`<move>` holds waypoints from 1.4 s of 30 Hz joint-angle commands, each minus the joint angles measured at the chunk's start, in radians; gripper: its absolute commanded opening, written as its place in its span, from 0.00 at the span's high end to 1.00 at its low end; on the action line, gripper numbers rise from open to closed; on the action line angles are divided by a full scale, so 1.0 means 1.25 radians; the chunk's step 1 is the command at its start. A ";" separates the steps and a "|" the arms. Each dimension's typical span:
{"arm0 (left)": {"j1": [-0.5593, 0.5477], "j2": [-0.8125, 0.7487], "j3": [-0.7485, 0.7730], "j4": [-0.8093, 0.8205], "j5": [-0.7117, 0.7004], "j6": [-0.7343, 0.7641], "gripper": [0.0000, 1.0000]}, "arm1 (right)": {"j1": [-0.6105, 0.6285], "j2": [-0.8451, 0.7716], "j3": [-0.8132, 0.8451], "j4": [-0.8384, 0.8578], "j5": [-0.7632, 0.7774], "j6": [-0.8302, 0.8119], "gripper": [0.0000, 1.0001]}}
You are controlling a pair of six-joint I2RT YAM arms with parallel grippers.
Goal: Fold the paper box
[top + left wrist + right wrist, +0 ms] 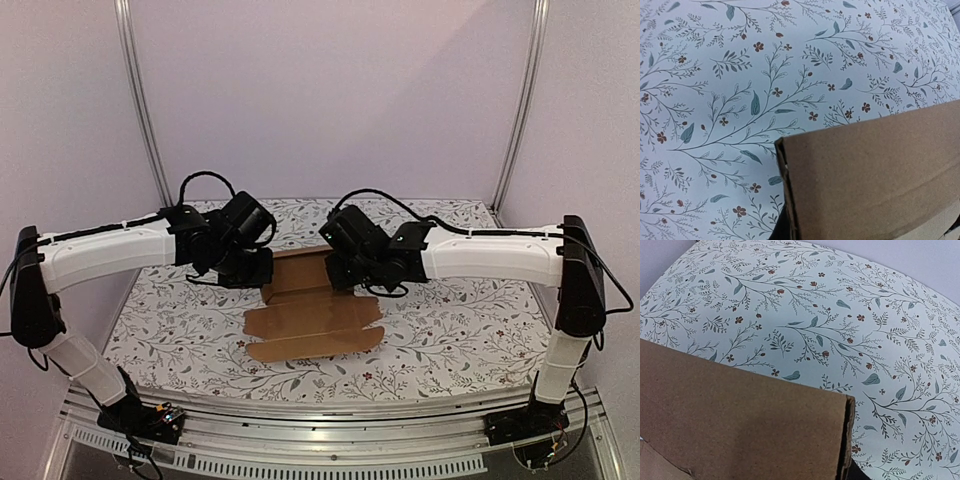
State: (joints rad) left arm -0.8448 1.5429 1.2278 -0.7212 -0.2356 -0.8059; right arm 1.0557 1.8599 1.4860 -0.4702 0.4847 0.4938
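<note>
The paper box (312, 325) is a plain brown cardboard sheet lying mid-table, its near flaps flat and its rear wall (298, 268) raised. My left gripper (253, 270) is at that wall's left end and my right gripper (342, 270) at its right end. In the left wrist view the doubled wall (870, 175) fills the lower right, with one dark finger (779, 227) against its edge; the jaws are shut on it. In the right wrist view the wall (740, 415) covers the lower left, with a dark finger (856, 474) beside its end. The cardboard hides how the right jaws stand.
The table (170, 320) has a floral cloth. A metal rail (320, 440) runs along its near edge with both arm bases on it. Two upright posts (145, 100) (520, 100) stand at the back corners before pale walls.
</note>
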 commanded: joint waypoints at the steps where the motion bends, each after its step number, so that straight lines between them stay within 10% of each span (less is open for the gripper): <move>1: -0.033 -0.030 0.031 0.055 0.067 0.005 1.00 | 0.018 0.030 0.030 0.039 -0.052 0.005 0.66; 9: -0.036 -0.050 0.019 0.050 0.064 -0.003 1.00 | 0.017 0.033 0.035 0.045 -0.064 0.006 1.00; 19: -0.041 -0.054 0.025 0.042 0.073 -0.018 1.00 | 0.018 0.029 0.038 0.052 -0.053 0.014 1.00; 23: -0.042 -0.055 0.022 0.040 0.072 -0.021 1.00 | 0.017 0.024 0.038 0.052 -0.063 0.023 0.82; 31: -0.042 -0.062 0.024 0.041 0.063 -0.023 1.00 | 0.018 0.030 0.016 0.052 -0.084 0.044 0.76; 35: -0.042 -0.064 0.023 0.040 0.065 -0.026 1.00 | 0.017 0.030 0.013 0.051 -0.078 0.044 0.99; 42: -0.042 -0.058 0.020 0.042 0.066 -0.031 1.00 | 0.019 0.023 0.012 0.052 -0.072 0.043 1.00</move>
State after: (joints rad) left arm -0.8597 1.4963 1.2278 -0.7952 -0.2356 -0.8429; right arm 1.0515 1.8740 1.4990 -0.4683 0.4755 0.5415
